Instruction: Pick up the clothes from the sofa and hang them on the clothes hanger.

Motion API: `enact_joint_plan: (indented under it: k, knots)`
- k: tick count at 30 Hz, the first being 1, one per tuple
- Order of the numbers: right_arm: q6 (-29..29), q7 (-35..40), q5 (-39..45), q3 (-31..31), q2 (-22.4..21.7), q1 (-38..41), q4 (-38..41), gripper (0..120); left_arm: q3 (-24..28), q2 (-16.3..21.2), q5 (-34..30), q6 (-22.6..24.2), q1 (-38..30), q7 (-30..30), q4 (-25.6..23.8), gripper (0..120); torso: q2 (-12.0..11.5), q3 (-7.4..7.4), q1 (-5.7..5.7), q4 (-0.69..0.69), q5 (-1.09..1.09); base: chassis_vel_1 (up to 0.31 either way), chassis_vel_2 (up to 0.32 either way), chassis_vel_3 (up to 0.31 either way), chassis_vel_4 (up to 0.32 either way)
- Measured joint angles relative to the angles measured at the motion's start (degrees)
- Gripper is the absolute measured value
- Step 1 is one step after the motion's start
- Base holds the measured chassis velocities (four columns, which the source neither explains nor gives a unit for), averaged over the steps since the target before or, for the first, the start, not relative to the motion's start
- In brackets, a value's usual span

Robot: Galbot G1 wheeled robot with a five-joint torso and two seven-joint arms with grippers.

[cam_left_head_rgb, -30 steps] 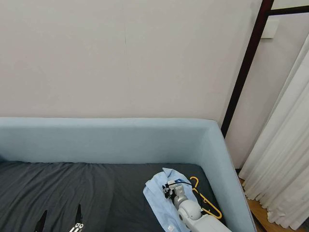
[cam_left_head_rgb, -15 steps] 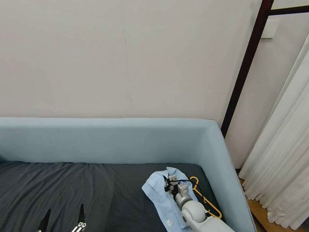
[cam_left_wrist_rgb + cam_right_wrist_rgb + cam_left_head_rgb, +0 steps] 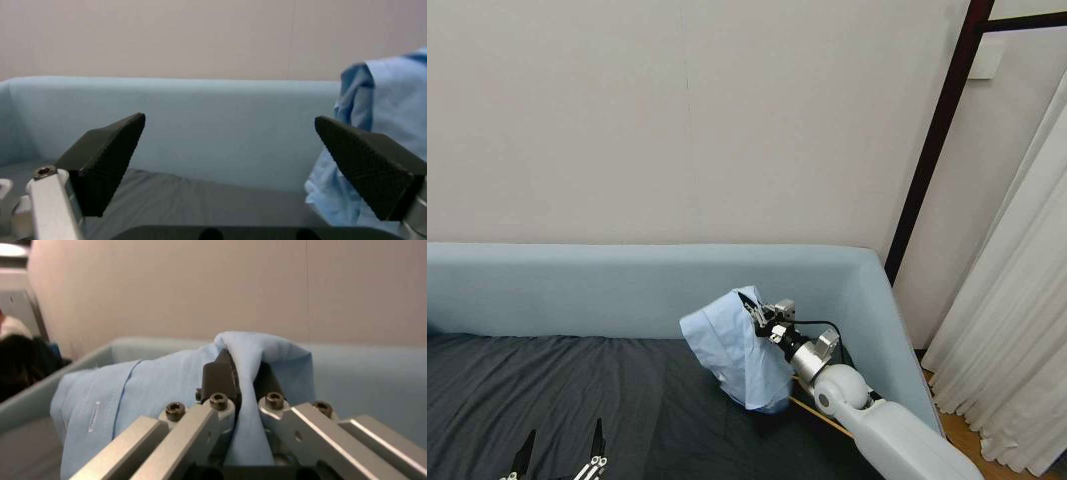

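A pale wall (image 3: 677, 120) is filling the background behind the sofa (image 3: 627, 290), whose light blue backrest and side arm are wrapping around a dark grey seat cushion (image 3: 547, 390). White curtains (image 3: 1017, 340) are hanging at the robot's right, beyond the sofa's arm, and a dark frame post (image 3: 932, 150) is rising at a slant between the curtains and the wall.

The light blue shirt (image 3: 732, 350) is hanging in a bunched fold in front of the backrest, near the sofa's right corner. Its top is showing below the backrest's upper edge in the head view, and its lower edge is drooping close to the seat cushion; whether it is touching the cushion cannot be told. In the left wrist view the shirt (image 3: 380, 100) is showing off to one side against the backrest.

The right pincer (image 3: 762, 318) is reaching up from the lower right and pinching the shirt at its upper fold. In the right wrist view the shirt (image 3: 167, 385) is draping over and down past the right pincer (image 3: 243, 380), with cloth squeezed between the two dark tips.

The left pincer (image 3: 562, 448) is hovering high over the seat cushion, well apart from the shirt, with its fingers (image 3: 107, 155) spread wide and holding nothing.
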Motion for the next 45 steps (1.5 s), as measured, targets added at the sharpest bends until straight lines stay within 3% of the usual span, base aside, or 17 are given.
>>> enact_joint_plan:
  k: [3,4,6,10,17,20,21,23,26,32,39,42,45]
  knots:
    - [-2.7,0.1,-10.6,2.4,-4.0,-10.7,0.0,0,0.3,-0.1,0.2,-0.2,-0.3,0.0,0.4,100,0.0,0.0,0.0,-0.05,0.03,0.0,0.0,0.0,0.0]
    - [-2.7,0.1,-10.6,2.4,-4.0,-10.7,0.0,0,0.3,-0.1,0.2,-0.2,-0.3,0.0,0.4,100,0.0,0.0,0.0,-0.05,0.03,0.0,0.0,0.0,0.0]
    - [-3.9,0.3,-19.7,4.5,-5.4,-17.2,-2.7,0,0.8,-0.2,0.7,-0.3,-0.6,0.1,0.8,100,0.0,0.0,-0.01,-0.07,0.01,0.0,0.0,0.0,0.0]
    - [-2.6,0.0,-28.0,7.3,-4.5,-21.3,-8.2,0,1.6,-0.5,1.6,-0.2,-1.1,0.3,1.3,100,0.0,0.0,-0.01,-0.04,0.01,0.0,0.0,0.0,0.0]
    - [-2.6,4.3,-31.7,9.8,-2.7,-22.0,-11.2,0,1.9,-0.6,2.2,0.1,-2.1,0.5,1.9,100,0.0,0.0,-0.01,0.01,0.01,0.0,0.0,0.0,0.0]
    - [-12.1,16.0,-35.4,8.9,-6.1,-23.8,-6.2,12,1.8,-0.3,2.1,0.1,-2.3,0.5,2.0,100,0.0,0.01,-0.01,-0.01,-0.01,0.0,0.0,0.0,0.0]
    - [-12.1,16.0,-35.4,8.9,-6.1,-23.8,-6.2,12,1.8,-0.3,2.1,0.1,-2.3,0.5,2.0,100,0.0,0.01,-0.01,-0.01,-0.01,0.0,0.0,0.0,0.0]
    - [-18.9,18.0,-34.7,8.5,-9.5,-25.2,-1.4,20,1.5,0.0,1.9,0.1,-2.2,0.5,2.0,100,0.0,0.01,-0.01,-0.03,0.01,0.0,0.0,0.0,0.0]
    - [-29.2,17.0,-30.2,10.2,-15.3,-28.3,8.2,33,1.2,0.2,1.3,0.1,-2.2,0.5,2.0,100,0.0,0.0,-0.01,-0.03,-0.03,0.0,0.0,0.0,0.0]
    - [-35.5,9.4,-28.1,16.3,-19.8,-33.6,20.0,55,1.3,0.3,1.1,0.1,-2.7,0.5,2.5,100,0.0,0.0,-0.01,-0.04,-0.01,0.0,0.0,0.0,0.0]
    - [-27.9,9.7,-28.5,15.8,-18.3,-30.8,27.2,79,1.2,0.2,1.2,0.2,-3.1,0.5,2.8,100,0.0,0.0,0.0,-0.02,-0.02,0.0,0.0,0.0,0.0]
    - [-29.6,16.1,-27.4,10.6,-16.0,-26.7,28.1,86,1.1,0.0,1.4,0.3,-3.1,0.5,2.7,100,0.0,0.0,0.0,-0.01,-0.03,0.0,0.0,0.0,0.0]
    - [-35.6,28.8,-23.7,0.9,-9.5,-19.9,25.6,98,0.9,-0.5,1.9,0.4,-2.4,0.4,2.5,100,0.0,0.01,0.0,-0.01,-0.03,0.0,0.0,0.0,0.0]
